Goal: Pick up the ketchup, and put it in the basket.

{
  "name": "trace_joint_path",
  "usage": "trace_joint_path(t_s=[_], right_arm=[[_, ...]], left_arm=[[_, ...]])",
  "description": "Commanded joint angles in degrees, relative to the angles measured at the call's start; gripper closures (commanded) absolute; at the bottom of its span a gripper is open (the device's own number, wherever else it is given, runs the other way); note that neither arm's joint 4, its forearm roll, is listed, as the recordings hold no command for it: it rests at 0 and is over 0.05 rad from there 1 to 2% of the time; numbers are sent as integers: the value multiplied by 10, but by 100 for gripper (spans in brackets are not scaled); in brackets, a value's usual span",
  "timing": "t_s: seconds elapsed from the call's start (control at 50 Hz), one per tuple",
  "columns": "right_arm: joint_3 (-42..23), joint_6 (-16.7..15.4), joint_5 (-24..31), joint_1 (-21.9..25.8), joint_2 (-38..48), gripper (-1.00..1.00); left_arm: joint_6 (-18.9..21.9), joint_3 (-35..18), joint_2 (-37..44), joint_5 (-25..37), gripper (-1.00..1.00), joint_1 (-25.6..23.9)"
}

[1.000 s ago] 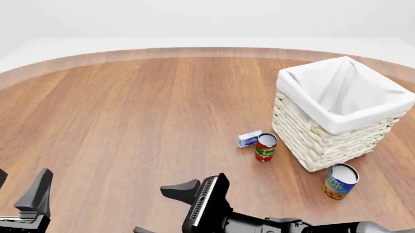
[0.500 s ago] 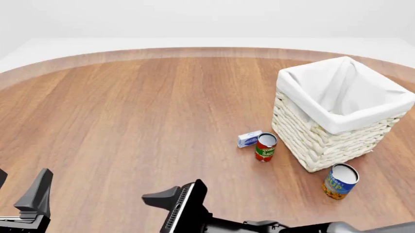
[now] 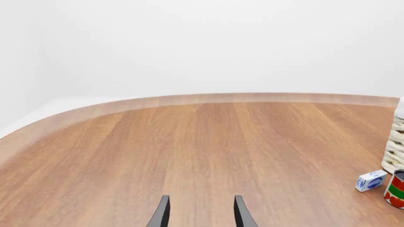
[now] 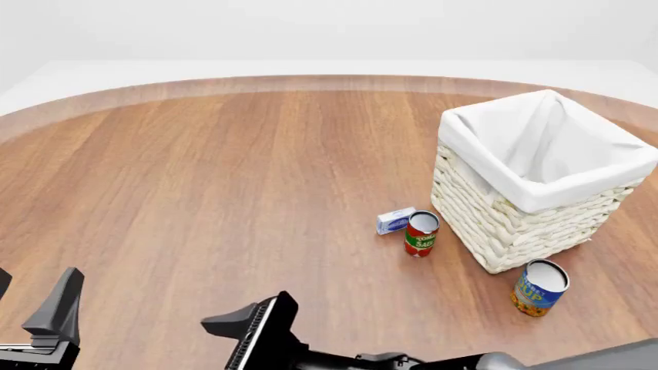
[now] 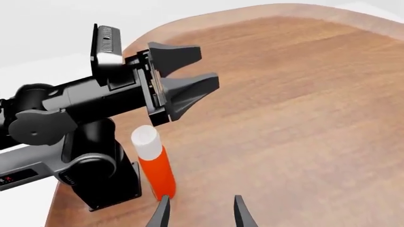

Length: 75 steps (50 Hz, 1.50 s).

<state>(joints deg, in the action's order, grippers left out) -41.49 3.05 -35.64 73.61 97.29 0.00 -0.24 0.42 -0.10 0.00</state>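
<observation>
The small red ketchup bottle with a white cap (image 5: 153, 163), standing beside the left arm's base, is lined up by the black right gripper (image 5: 198, 208), jaws parted, for pickup; the left gripper (image 3: 198, 213) is also open.

On the bench (image 4: 226, 169), the basket (image 4: 540, 181) stands far right, with a can (image 4: 421, 233) and a small box (image 4: 395, 220) just left of it, another can (image 4: 538, 287) before it, and the ketchup (image 5: 153, 163) upright beside the left arm's base.
</observation>
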Motion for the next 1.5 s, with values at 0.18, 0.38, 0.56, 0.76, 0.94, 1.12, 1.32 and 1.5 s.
trace_joint_path(t_s=[0.18,0.38,0.56,0.76,0.94,1.12,1.32,1.5], right_arm=[[-39,-4,22,8,25,-100],[-62,-5,38,13,36,-100],[-79,-3,47,18,48,-100],[-92,1,52,22,62,-100],[-114,1,64,30,74,-100],[-130,7,70,34,87,-100],[-148,16,79,37,105,-100],[-166,26,92,43,124,-100]], left_arm=[[0,0,0,0,-100,0],[0,0,0,0,-100,0],[0,0,0,0,-100,0],[0,0,0,0,-100,0],[0,0,0,0,-100,0],[0,0,0,0,-100,0],[0,0,0,0,-100,0],[0,0,0,0,-100,0]])
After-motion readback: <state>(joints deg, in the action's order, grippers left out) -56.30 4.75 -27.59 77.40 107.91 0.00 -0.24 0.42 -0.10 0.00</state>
